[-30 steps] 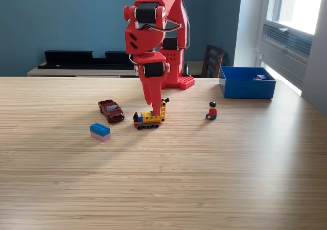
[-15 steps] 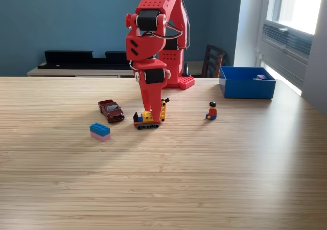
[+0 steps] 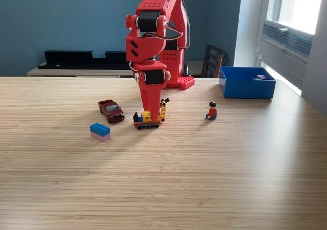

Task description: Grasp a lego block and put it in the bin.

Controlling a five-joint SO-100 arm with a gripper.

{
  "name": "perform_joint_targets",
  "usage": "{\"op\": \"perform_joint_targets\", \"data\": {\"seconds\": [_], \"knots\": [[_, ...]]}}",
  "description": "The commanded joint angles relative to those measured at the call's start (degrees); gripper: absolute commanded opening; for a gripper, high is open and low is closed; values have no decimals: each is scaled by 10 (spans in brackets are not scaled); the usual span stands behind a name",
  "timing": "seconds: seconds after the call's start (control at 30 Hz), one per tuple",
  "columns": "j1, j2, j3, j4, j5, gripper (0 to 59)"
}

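Red gripper (image 3: 147,113) lowered onto the small yellow digger toy (image 3: 149,118), jaw state not to be told, blue bin (image 3: 247,86) placed well apart at the exterior view's right.

The counter (image 3: 204,179) is pale wood with fine straight grain and a soft satin sheen where daylight falls. The end effector (image 3: 148,110) looks like matt red plastic, with black blocks set into the arm above it. Just below it, the small yellow vehicle (image 3: 150,118) is smooth plastic, as is the blue bin (image 3: 247,89) well off toward the exterior view's right.
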Motion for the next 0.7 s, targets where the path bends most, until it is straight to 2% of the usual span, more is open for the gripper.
{"op": "perform_joint_targets", "data": {"seconds": [0.03,0.57,0.7], "knots": [[-4,28,-6,-7,-6,205],[-4,26,-11,-11,-3,182],[-4,26,-11,-15,-3,151]]}}
